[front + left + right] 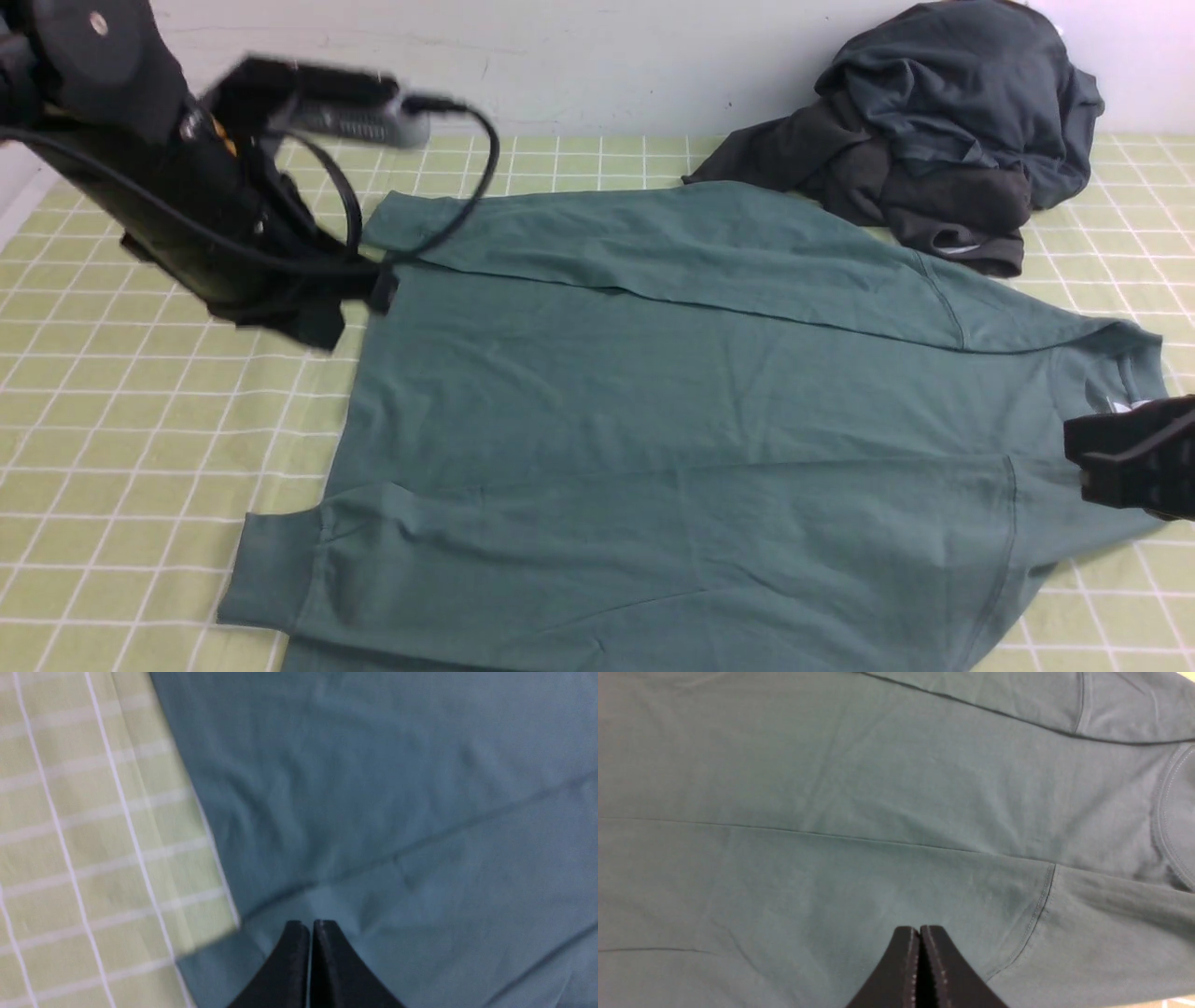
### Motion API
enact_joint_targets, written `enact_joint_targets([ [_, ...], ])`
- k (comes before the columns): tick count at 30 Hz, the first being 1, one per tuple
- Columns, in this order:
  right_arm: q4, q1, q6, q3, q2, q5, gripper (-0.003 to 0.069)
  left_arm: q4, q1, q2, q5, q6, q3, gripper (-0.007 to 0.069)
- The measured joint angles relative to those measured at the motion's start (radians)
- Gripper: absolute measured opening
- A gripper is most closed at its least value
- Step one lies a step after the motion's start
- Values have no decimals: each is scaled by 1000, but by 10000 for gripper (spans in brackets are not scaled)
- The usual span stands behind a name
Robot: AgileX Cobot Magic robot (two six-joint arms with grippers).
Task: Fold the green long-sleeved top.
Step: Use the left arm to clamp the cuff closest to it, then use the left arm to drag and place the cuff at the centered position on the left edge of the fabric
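The green long-sleeved top (653, 411) lies spread flat on the checked tablecloth, collar (1125, 373) to the right and both sleeves folded across the body. My left gripper (375, 289) is shut, its tips in the air above the near sleeve's cuff end. In the left wrist view that gripper (310, 924) has its jaws pressed together over the green top (373, 812), and no cloth shows between them. My right gripper (1075, 455) is shut above the cloth beside the collar. The right wrist view shows the gripper (920, 928) shut near the shoulder seam (1041, 896).
A heap of dark charcoal-grey garments (943, 140) sits at the back right, touching the top's far edge. The yellow-green checked tablecloth (140, 420) shows bare on the left. A white wall (607, 56) closes the back.
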Motion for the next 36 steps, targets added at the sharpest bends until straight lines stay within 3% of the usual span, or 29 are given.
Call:
enact_joint_targets([
  [5, 3, 0, 0, 0, 0, 0, -14, 9, 35, 113, -30, -34, 145, 122],
  [7, 4, 0, 0, 0, 0, 0, -14, 11, 64, 158, -81, -72, 184, 230],
  [10, 8, 0, -1, 0, 0, 0, -14, 27, 84, 191, -121, -112, 193, 331],
  [15, 25, 0, -1, 0, 0, 1, -14, 100, 91, 241, -140, -190, 193, 382],
  [17, 26, 0, -1, 0, 0, 1, -14, 112, 91, 254, -140, -208, 193, 380],
  [23, 26, 0, -1, 0, 0, 1, -14, 127, 91, 282, -131, -217, 192, 242],
  [26, 26, 0, -1, 0, 0, 1, -14, 128, 91, 275, -113, -176, 175, 88],
  [28, 26, 0, -1, 0, 0, 1, -14, 126, 77, 244, -98, -151, 144, 34],
  [36, 22, 0, -1, 0, 0, -14, -14, 112, -92, 23, -100, -35, -108, 9],
])
